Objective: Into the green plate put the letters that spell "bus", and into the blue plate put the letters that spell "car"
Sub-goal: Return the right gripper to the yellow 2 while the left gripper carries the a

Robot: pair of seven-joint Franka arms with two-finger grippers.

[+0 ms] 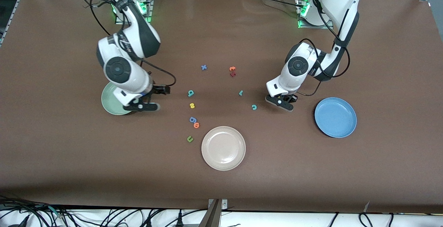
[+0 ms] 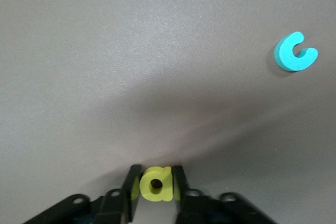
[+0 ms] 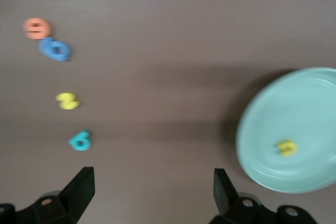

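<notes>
Yellow "a" (image 2: 156, 184); teal "c" (image 2: 295, 52); mint-green plate (image 3: 310, 103); sky-blue plate (image 1: 335, 117); beige plate (image 1: 223, 148).

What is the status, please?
Left gripper shut on yellow "a". Right gripper open beside green plate, one yellow letter inside.

The green plate (image 1: 109, 102) is lying toward the right arm's end of the desk (image 1: 221, 192), holding one letter (image 3: 287, 148); the right gripper (image 1: 142, 106) is hanging over its rim. The blue plate (image 1: 335, 117) is lying toward the left arm's end. The beige plate (image 1: 223, 148) is sitting between them, nearer the camera. The "a" (image 2: 156, 184) is sitting between the left gripper's (image 1: 282, 104) jaws, near the "c" (image 1: 254, 107).
</notes>
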